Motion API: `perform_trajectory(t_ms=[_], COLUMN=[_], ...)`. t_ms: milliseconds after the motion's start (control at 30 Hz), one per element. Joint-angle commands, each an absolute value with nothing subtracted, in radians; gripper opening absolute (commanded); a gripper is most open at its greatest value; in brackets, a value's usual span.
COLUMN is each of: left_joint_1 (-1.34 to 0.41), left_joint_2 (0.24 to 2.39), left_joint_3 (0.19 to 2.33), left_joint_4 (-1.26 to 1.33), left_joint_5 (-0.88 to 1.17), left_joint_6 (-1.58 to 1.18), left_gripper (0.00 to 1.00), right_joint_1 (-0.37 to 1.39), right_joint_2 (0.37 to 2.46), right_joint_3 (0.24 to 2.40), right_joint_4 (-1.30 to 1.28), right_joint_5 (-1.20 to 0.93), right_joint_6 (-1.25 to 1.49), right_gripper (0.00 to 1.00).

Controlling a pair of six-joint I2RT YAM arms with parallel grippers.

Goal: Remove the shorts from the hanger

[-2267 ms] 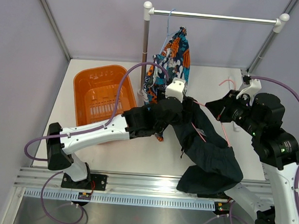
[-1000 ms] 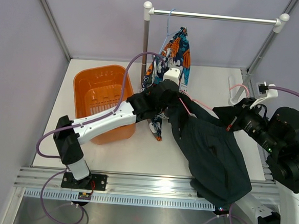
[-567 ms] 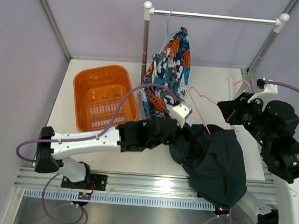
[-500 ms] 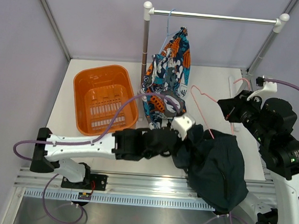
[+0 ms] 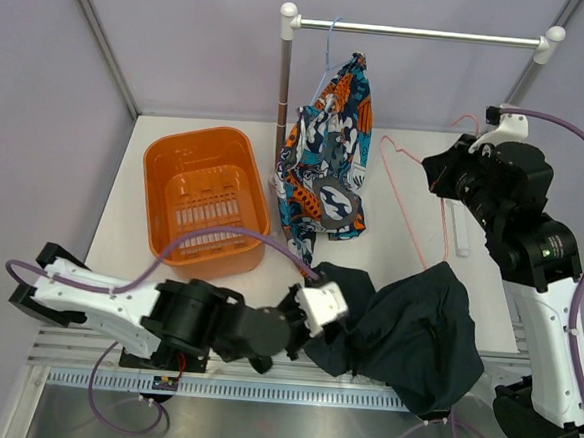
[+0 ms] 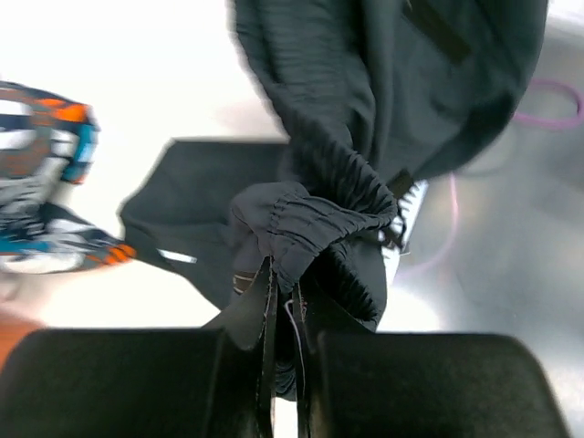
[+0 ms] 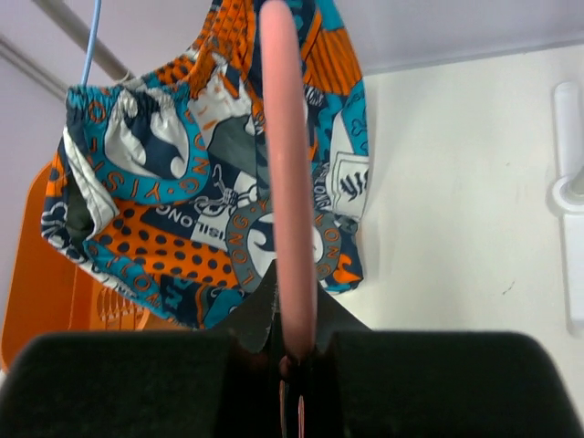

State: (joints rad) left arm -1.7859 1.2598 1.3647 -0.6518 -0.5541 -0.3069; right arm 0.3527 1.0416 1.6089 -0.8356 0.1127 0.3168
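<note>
Dark shorts (image 5: 415, 328) hang in the air above the table's near edge. My left gripper (image 5: 328, 307) is shut on their gathered waistband (image 6: 315, 214), fingertips (image 6: 266, 283) pinching the cloth. My right gripper (image 5: 440, 177) is raised at the back right and shut on the thin pink hanger (image 5: 403, 209). In the right wrist view the hanger (image 7: 285, 164) runs straight up from the closed jaws. The hanger's lower end reaches down to the shorts' upper edge. I cannot tell whether it still touches them.
Patterned orange and teal shorts (image 5: 327, 151) hang on a blue hanger from the rail (image 5: 415, 32) at the back. An orange basket (image 5: 166, 160) stands at the left. A white fitting (image 7: 570, 146) lies on the table at the right.
My left arm has pulled the dark shorts down toward the near edge. My right gripper has carried the pink hanger up and back, away from the shorts.
</note>
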Motion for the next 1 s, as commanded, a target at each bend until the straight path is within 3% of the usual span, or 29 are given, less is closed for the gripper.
perform_trajectory(t_ms=[0,200,467,667,967], left_joint_1=[-1.786,-1.782,-1.784,-1.784,-1.801], left_joint_2=[1.087,1.13,1.307,1.358,1.336], left_joint_3=[1.442,1.447,1.353,1.27,1.23], left_joint_4=[-0.646,-0.724,-0.606,-0.568,-0.54], left_joint_5=[-0.654,-0.683,-0.427,-0.33,-0.199], left_joint_6=[-0.289,-0.272,-0.247,-0.267,-0.268], left_gripper=[0.0,0.0,0.0,0.0,0.0], right_joint_1=[0.359,0.36,0.36,0.359,0.36], right_joint_2=[1.055,1.074,1.075,1.095,1.081], right_joint_3=[1.704,1.759,1.795,1.894,1.838], right_joint_4=[-0.778,-0.732,-0.698,-0.742,-0.666], right_joint_5=[0.201,0.006,-0.057,-0.038,-0.005], right_joint_6=[0.287,0.356,0.379,0.361,0.351], right_gripper=[0.0,0.0,0.0,0.0,0.0])
